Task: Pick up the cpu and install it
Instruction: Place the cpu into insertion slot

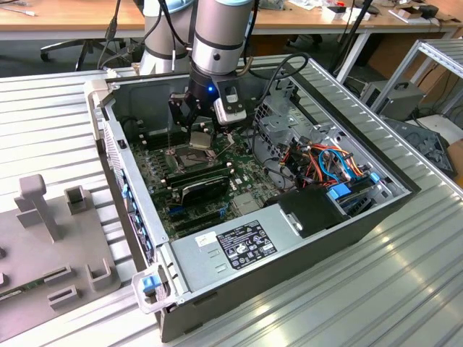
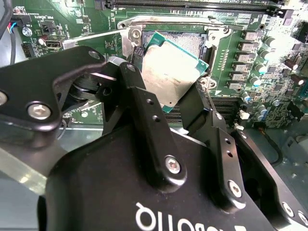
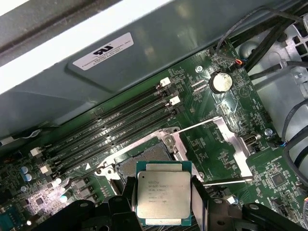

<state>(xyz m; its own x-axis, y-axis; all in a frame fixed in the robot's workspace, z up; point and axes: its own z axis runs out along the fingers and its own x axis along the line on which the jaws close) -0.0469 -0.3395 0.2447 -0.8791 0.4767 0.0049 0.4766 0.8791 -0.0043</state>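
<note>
The cpu (image 3: 163,195) is a small flat square chip with a dull silver top and a green rim. It sits between the black fingers (image 3: 198,202) of my gripper (image 3: 164,204), which is shut on its two opposite edges. The chip hangs level just above the open socket (image 3: 130,169) on the green motherboard, partly over it, and the hinged metal frame (image 3: 233,144) is swung open to one side. In the second wrist view the cpu (image 2: 171,77) overlaps the socket (image 2: 190,43), held by the gripper (image 2: 166,86). In the exterior view the gripper (image 1: 200,130) holds the cpu (image 1: 200,140) inside the computer case (image 1: 137,217).
Long black memory slots (image 3: 110,120) run beside the socket, with the case wall behind them. A power supply (image 1: 239,246), coloured cables (image 1: 325,163) and a drive cage (image 1: 278,119) fill the case toward the exterior view's right. A grey fixture (image 1: 43,210) lies on the table at that view's left.
</note>
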